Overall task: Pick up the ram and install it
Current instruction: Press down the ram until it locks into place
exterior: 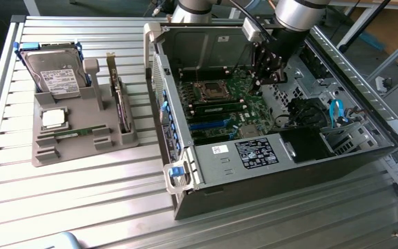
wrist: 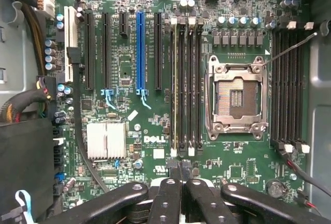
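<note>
Ribbed metal worktop (exterior: 81,197), open computer case (exterior: 268,155) lying on its side toward the exterior view's right. Grey holder tray (exterior: 81,140) at the exterior view's left carries a hard drive (exterior: 55,72), a silver processor chip (exterior: 54,118), an upright expansion card (exterior: 119,98) and one ram (exterior: 74,133) lying flat. Gripper (wrist: 181,175) hangs inside the case over the motherboard (wrist: 129,63), fingers (wrist: 168,193) pressed together, holding nothing visible. One stick sits in the memory slots (wrist: 174,84) beside the empty CPU socket (wrist: 236,97). Cardboard and cables at the room's edge.
</note>
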Controlling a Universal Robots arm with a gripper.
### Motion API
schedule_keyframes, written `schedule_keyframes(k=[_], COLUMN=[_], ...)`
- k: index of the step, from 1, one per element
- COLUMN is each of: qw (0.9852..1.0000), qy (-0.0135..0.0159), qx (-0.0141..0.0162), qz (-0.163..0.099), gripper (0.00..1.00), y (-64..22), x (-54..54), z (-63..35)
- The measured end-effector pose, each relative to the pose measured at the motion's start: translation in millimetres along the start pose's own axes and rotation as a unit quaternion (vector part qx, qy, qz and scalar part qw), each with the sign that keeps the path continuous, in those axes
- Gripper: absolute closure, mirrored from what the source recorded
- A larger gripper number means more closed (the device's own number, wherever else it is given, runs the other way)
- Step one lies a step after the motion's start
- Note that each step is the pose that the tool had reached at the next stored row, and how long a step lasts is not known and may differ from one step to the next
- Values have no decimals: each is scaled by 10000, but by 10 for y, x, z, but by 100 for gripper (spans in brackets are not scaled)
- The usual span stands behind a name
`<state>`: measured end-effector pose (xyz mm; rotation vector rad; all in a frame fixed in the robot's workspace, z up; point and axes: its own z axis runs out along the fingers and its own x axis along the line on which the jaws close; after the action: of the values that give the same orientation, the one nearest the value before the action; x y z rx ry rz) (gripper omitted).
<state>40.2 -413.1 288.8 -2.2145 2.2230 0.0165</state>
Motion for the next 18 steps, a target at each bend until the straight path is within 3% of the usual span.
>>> schedule_keyframes(k=[12, 18], qw=[10000, 10000], qy=[0, 1], qx=[0, 0], qz=[0, 0], gripper=[90, 90], y=[-1, -1], x=[2, 2], z=[158, 174])
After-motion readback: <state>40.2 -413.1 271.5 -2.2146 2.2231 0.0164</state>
